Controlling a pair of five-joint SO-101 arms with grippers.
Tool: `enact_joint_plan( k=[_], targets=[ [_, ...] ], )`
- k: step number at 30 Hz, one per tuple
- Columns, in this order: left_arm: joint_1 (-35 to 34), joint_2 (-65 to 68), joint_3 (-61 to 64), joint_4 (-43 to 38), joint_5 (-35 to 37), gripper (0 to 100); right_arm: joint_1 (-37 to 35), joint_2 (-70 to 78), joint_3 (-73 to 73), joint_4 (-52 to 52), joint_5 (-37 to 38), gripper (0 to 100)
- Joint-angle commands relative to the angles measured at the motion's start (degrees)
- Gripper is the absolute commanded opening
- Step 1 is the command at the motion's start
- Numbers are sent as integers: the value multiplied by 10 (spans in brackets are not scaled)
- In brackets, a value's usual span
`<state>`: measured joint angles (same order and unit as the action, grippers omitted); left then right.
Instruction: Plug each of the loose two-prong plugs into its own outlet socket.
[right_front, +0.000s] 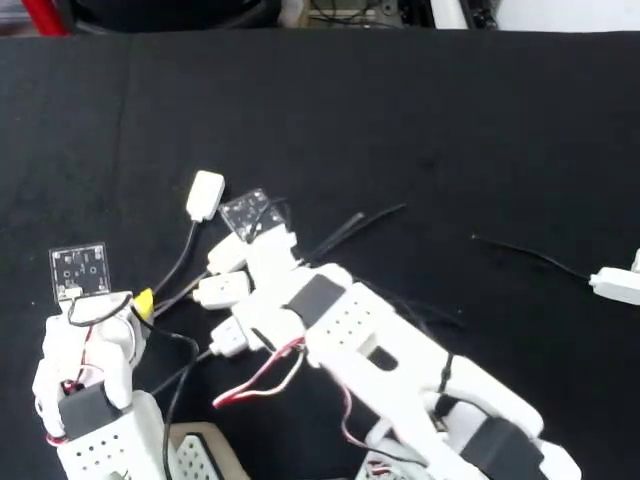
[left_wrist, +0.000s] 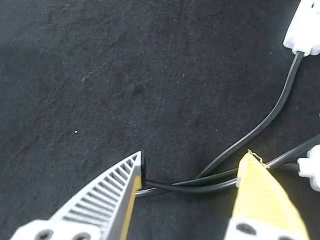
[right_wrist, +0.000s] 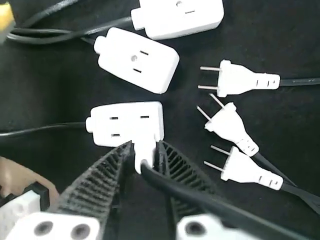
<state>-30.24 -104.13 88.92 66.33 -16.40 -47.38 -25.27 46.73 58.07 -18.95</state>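
Three loose plugs (right_wrist: 227, 125) lie in a row on the bench (right_front: 420, 120), just beside the socket blocks. Their prongs are bare and point towards the blocks, but each one must be picked up and turned prongs-down over a socket before you push it in. A fourth plug (right_wrist: 145, 152) is the one in hand: your right arm's jaws are closed on its white body, one on each side, and its black cord (right_wrist: 200, 200) trails back between them towards the wrist. That plug butts against the edge of the nearest socket block (right_wrist: 125, 122). Its prongs are hidden, so I judge it seated or very nearly seated, and I cannot tell which. Gripping the body, not the cord, lets you press along the line of the prongs without bending them. A second socket block (right_wrist: 137, 59) and a third socket block (right_wrist: 177, 17) lie just beyond, faces up with their slots showing, free for the plugs in the row. Your left arm's jaws stand wide apart and hold nothing. They straddle two black leads (left_wrist: 200, 182) that cross on the bench between the tips. I take these for the blocks' own leads; closing on them would probably keep a block from sliding when you push. Seen from above, the left arm (right_front: 100, 440) sits at the near left corner and the right arm (right_front: 360, 330) reaches in over the cluster of blocks.
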Motion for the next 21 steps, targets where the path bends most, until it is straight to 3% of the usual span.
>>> enact_joint_plan(
  k=[1, 7, 13, 21],
  targets=[
    [-8, -4, -9, 3, -5, 302, -6, 8, -29, -20, -8, 11],
    [-7, -4, -3, -2, -5, 302, -6, 12, -27, -26, -9, 11],
    [-7, -4, -3, -2, -5, 302, -4, 12, 27, -102, -8, 11],
    [-8, -4, -2, -2, -5, 302, -3, 12, 26, -81, -8, 11]
  ],
)
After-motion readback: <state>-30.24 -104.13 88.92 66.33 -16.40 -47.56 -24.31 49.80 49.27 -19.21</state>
